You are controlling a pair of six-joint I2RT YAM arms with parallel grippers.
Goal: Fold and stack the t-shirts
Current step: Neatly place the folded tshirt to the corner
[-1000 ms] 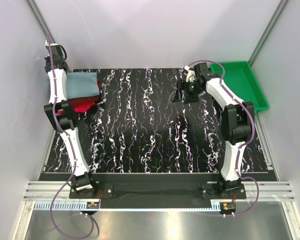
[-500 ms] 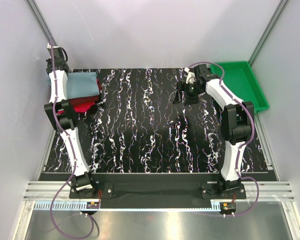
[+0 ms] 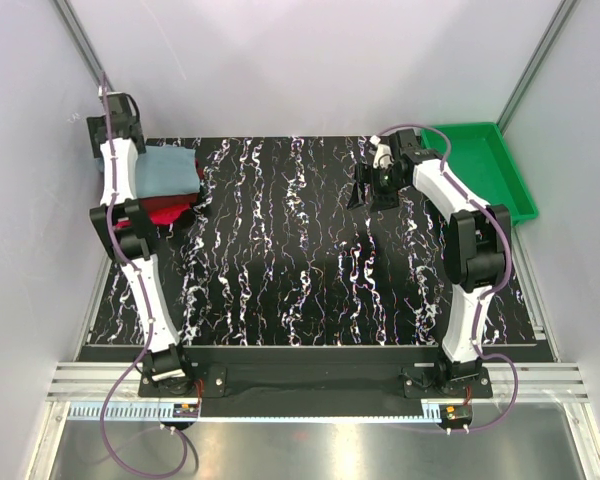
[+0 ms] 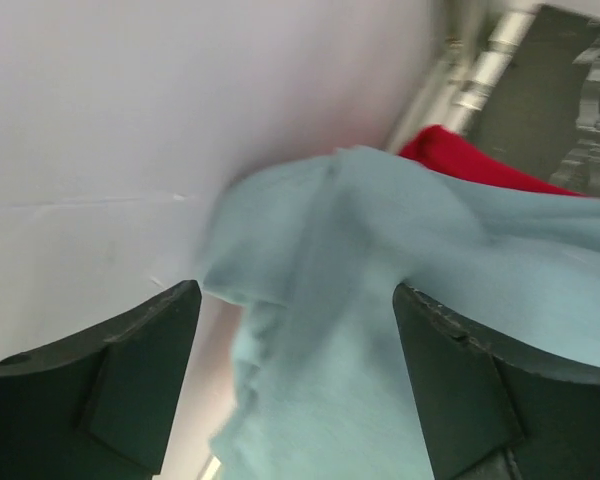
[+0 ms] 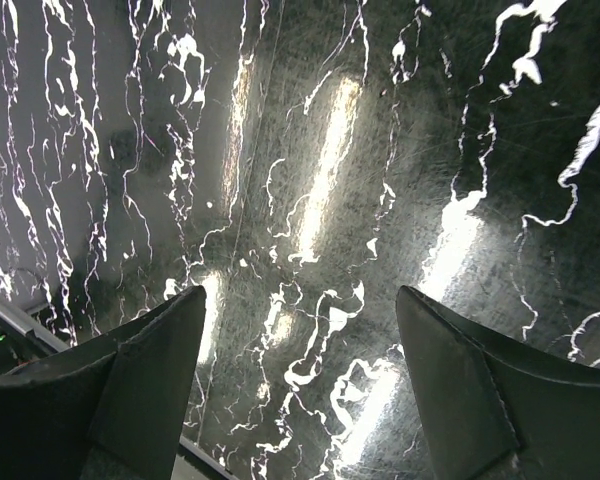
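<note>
The t-shirts form a stack at the far-left corner of the table (image 3: 300,270); the grey-blue t-shirt (image 3: 170,170) lies on top, folded but with a rumpled edge towards the left wall; the red t-shirt (image 3: 162,211) lies beneath it, protruding at the near side. The left gripper (image 4: 295,295) is positioned over the far-left edge of the stack; its jaws stand wide apart, with no cloth clamped, and the grey-blue cloth lies just beyond the fingertips. The right gripper (image 3: 372,188) hangs over bare table near the far edge, right of centre; its jaws are likewise spread wide and hold nothing. The green tray (image 3: 480,160) sits at the far-right corner, apart from both grippers.
</note>
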